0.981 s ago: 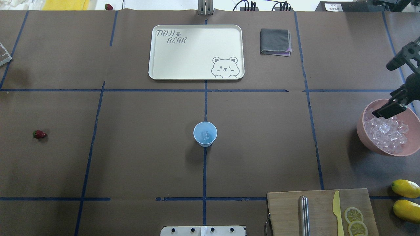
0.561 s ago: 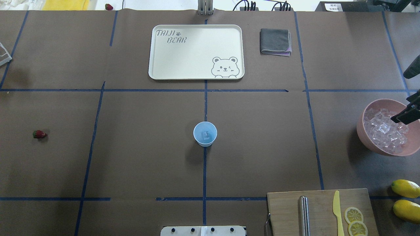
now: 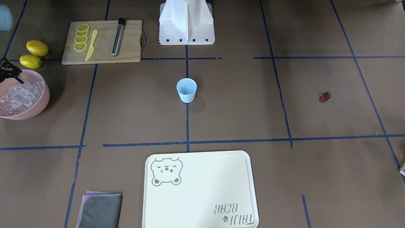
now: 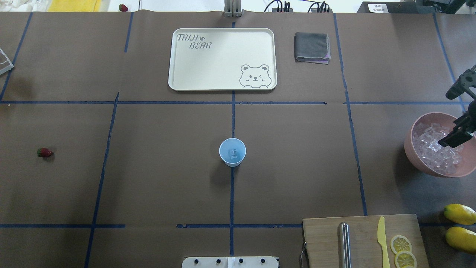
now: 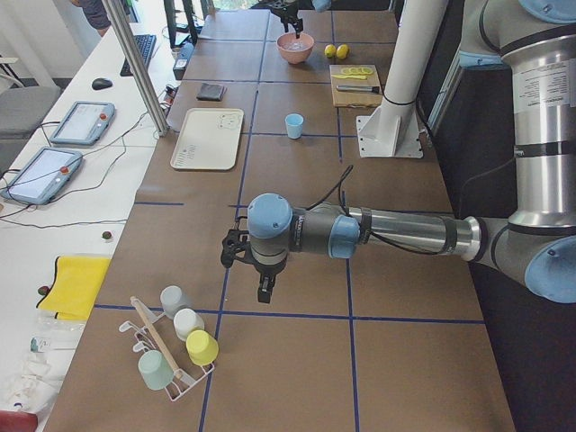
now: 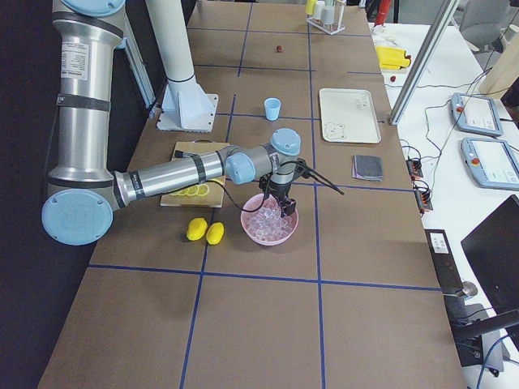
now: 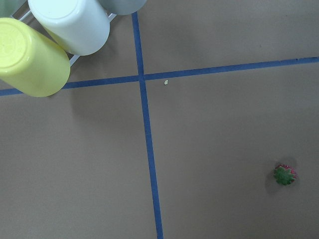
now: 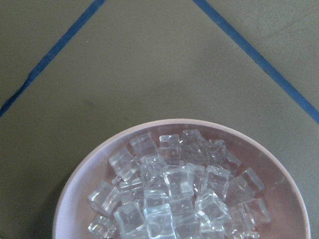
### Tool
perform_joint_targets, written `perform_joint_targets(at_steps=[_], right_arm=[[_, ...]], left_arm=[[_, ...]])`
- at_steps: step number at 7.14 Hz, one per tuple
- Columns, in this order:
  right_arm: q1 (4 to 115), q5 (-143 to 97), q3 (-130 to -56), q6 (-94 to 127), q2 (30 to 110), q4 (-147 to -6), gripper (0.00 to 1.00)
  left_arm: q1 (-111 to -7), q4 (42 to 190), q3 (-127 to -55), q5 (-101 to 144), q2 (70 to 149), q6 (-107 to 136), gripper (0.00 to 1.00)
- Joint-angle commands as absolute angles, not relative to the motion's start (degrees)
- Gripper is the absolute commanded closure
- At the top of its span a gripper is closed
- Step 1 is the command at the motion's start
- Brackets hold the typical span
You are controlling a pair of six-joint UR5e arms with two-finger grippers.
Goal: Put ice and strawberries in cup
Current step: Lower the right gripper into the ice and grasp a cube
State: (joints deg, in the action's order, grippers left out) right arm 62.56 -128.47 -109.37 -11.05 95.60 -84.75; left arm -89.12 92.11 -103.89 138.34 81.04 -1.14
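The pale blue cup (image 4: 232,152) stands upright at the table's middle with one ice cube (image 4: 233,153) inside; it also shows in the front view (image 3: 186,90). Many more ice cubes (image 8: 174,194) fill the pink bowl (image 4: 413,158) at the right edge. My right gripper (image 4: 454,137) hangs just above this ice, looks open and holds nothing. The strawberry (image 4: 44,152) lies alone at the far left, and the left wrist view shows it from above (image 7: 284,175). My left gripper (image 5: 262,288) hovers over the table's left end; I cannot tell if it is open.
A cream bear tray (image 4: 223,59) and a folded grey cloth (image 4: 312,47) lie at the back. A cutting board (image 4: 323,238) with a yellow knife, a metal rod and lemon slices is front right, beside two lemons (image 4: 460,214). A rack of upturned cups (image 5: 175,346) stands at the table's left end.
My right gripper swung right towards the table's edge, then came back a little to the left, over the ice bowl. The cup, its ice cube and the strawberry have not moved.
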Motion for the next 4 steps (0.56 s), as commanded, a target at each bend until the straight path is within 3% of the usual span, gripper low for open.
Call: perform_joint_targets(at_steps=[1, 4], right_arm=[[60.3, -127.7, -108.1, -11.2, 95.2, -84.7, 0.10], [60.2, -127.6, -106.9, -11.2, 95.0, -84.7, 0.18]], left_arm=[[-89.1, 92.1, -103.9, 138.3, 81.0, -1.1, 0.00], [-89.1, 92.1, -103.8, 138.3, 81.0, -1.1, 0.00]])
